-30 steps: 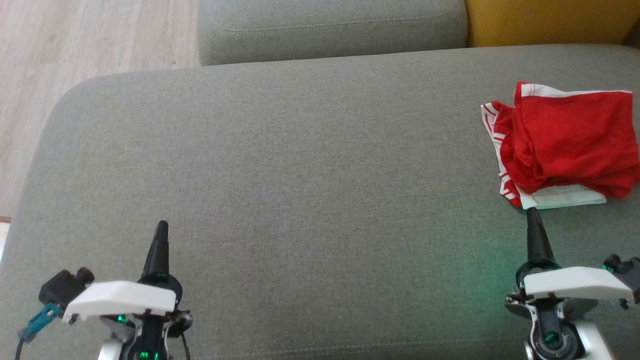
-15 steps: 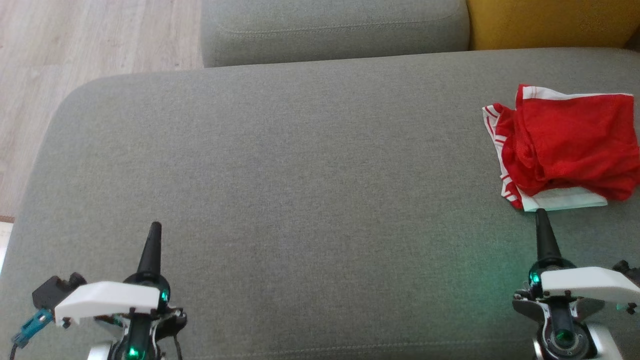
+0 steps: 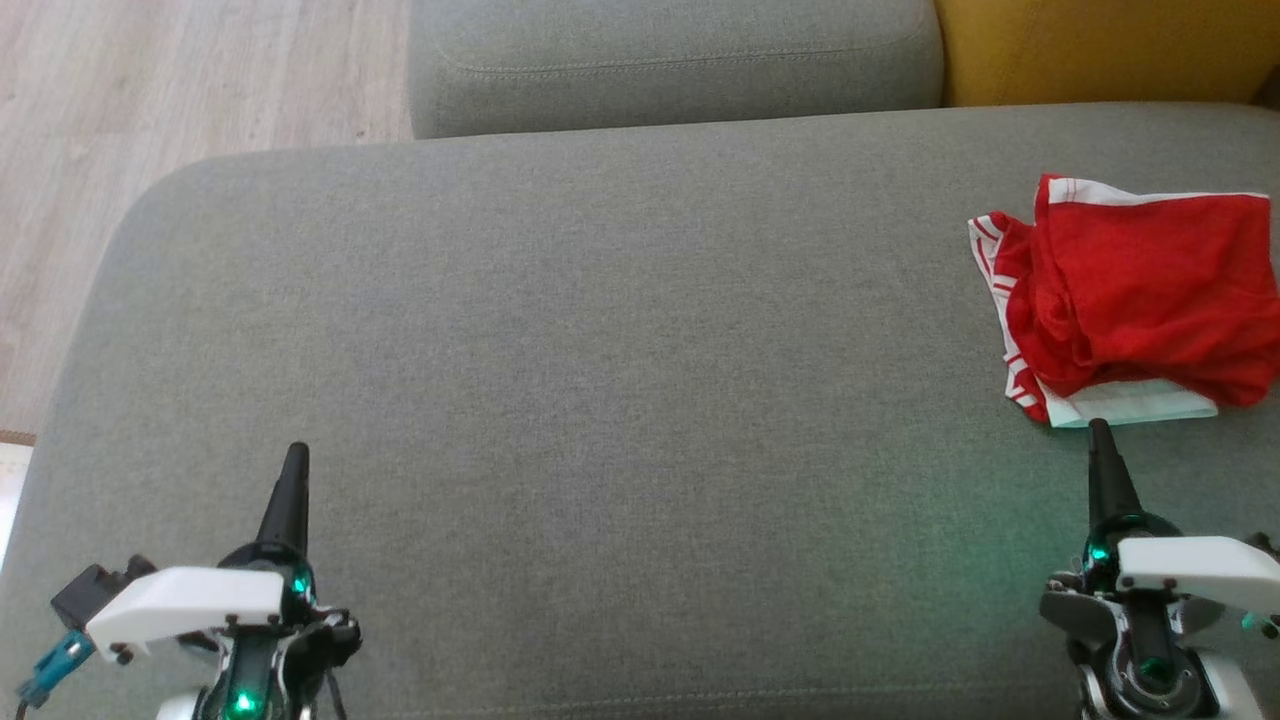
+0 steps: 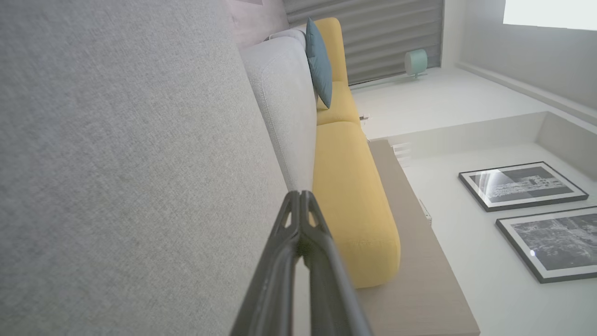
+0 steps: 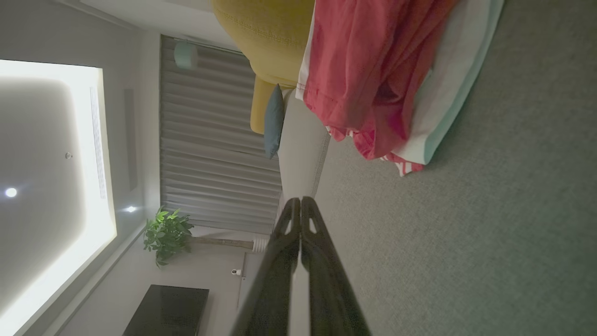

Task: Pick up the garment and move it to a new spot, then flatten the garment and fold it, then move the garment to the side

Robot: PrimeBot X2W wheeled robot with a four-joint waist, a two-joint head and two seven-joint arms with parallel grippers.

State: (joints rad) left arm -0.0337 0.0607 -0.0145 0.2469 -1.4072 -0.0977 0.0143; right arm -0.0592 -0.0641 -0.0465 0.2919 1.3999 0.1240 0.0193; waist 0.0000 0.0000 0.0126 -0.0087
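Note:
The garment [image 3: 1135, 290] is red with white trim and stripes, folded into a compact bundle at the right end of the grey couch seat [image 3: 600, 350]; the right wrist view has it [image 5: 373, 70] ahead of the fingers. My right gripper [image 3: 1100, 432] is shut and empty, its tip just short of the garment's white hem. My left gripper [image 3: 296, 452] is shut and empty at the lower left, far from the garment. Both pairs of fingertips meet in the wrist views: left gripper [image 4: 301, 193], right gripper [image 5: 297, 199].
A grey back cushion [image 3: 670, 55] lines the far edge of the seat, with a yellow cushion [image 3: 1100, 45] to its right. Wooden floor [image 3: 150, 90] lies beyond the seat's rounded left corner. The left wrist view has a yellow couch section [image 4: 352, 196] and a blue pillow [image 4: 319, 60].
Both grippers have moved slightly outward in the head view. The whole picture has slid slightly down, so the camera moved. The garment has stayed put.

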